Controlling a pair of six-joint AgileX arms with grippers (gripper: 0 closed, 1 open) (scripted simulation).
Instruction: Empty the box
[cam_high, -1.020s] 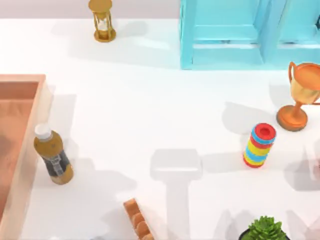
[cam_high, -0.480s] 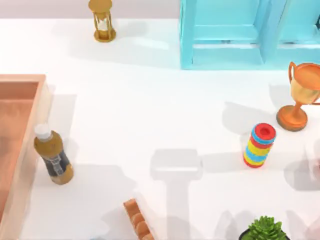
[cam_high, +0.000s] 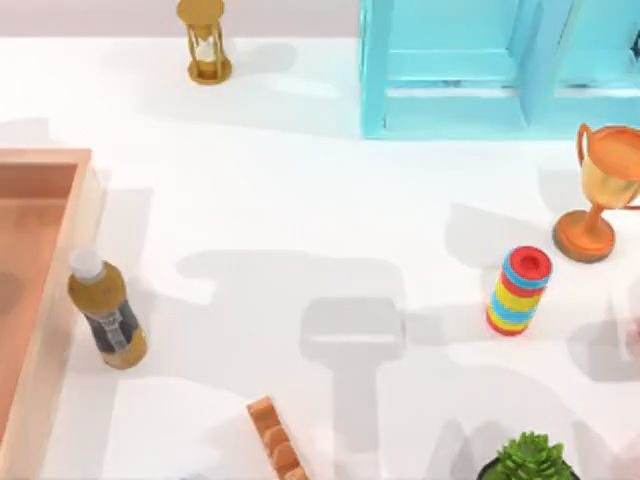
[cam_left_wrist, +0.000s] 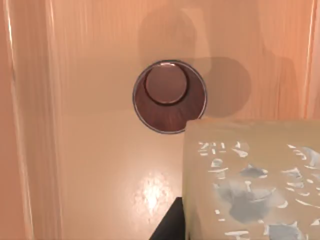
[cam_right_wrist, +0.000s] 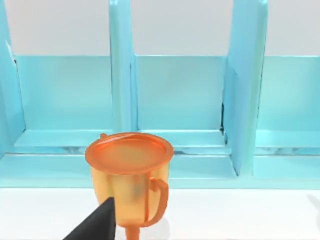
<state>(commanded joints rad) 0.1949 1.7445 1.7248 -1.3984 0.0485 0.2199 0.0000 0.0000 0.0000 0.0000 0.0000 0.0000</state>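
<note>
1. Overhead, the box (cam_high: 40, 290) lies at the table's left edge, a brown bottle (cam_high: 106, 312) standing just outside its right wall. Broad new shadows spread over the white table (cam_high: 300, 180) since a moment ago; the objects have not moved.
2. Left wrist view: the camera looks down onto the box floor, where a dark round cup (cam_left_wrist: 169, 96) sits; the left fingers hold a pale speckled block (cam_left_wrist: 252, 182) up close to the camera.
3. Right wrist view: an orange trophy (cam_right_wrist: 130, 172) stands before the light-blue cabinet (cam_right_wrist: 180, 95); the right fingers' state cannot be told.
</note>
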